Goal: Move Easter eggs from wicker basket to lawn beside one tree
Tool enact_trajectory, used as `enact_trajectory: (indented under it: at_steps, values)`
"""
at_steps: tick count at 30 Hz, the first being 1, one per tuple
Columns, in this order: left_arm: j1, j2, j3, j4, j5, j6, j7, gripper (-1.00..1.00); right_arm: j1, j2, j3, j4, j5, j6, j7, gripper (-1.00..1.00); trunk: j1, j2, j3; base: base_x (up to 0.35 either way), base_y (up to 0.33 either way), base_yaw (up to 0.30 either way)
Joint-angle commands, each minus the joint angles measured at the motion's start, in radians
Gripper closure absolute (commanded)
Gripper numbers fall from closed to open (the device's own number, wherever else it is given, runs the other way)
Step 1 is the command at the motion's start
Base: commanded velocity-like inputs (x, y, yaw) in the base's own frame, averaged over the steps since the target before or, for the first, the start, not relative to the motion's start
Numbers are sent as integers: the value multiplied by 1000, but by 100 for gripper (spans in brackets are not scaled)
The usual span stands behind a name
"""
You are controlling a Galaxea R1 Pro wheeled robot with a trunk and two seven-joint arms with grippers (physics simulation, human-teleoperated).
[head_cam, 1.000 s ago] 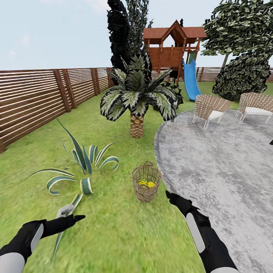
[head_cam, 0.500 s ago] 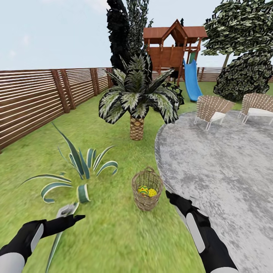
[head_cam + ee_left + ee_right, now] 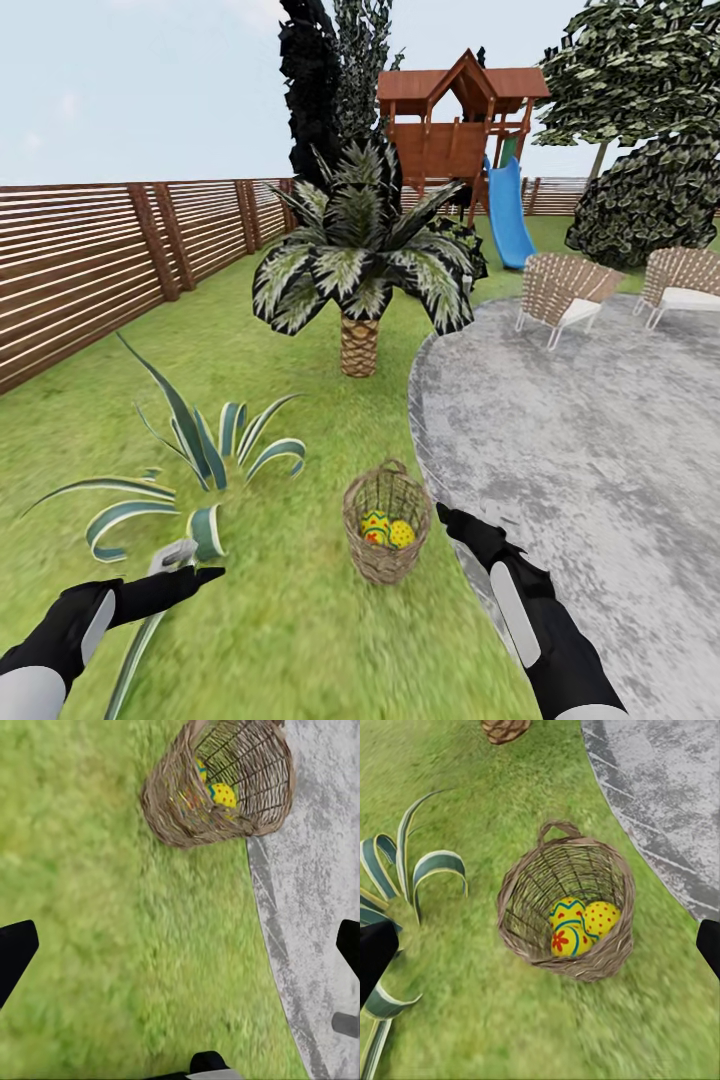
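Basket upright on the grass, eggs inside, both pincers empty-handed!

Wicker basket [image 3: 387, 522] stands on the lawn [image 3: 300, 620] at the rim of the grey paving [image 3: 600, 450], mouth up, long axis vertical, one loop handle on its far rim. Easter eggs [image 3: 577, 926] nestle at the bottom, and I can pick out three, leaning against each other. Right gripper [image 3: 447, 516] hangs just beside the basket's rim, out over the paving edge, fingers spread wide in the right wrist view, nothing between them. Left gripper [image 3: 205, 575] sits well off to the basket's other side, near the striped agave [image 3: 195, 455], jaws wide apart in its wrist view, holding nothing.
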Motion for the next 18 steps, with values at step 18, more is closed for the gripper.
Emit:
enact_trajectory:
  at_steps: [18]
  values:
    - [-1,-1,5,-1,-2,8,-5,-100,-1,2,4,-1,-10,4,-4,-100,1,-2,-2,263,-146,0]
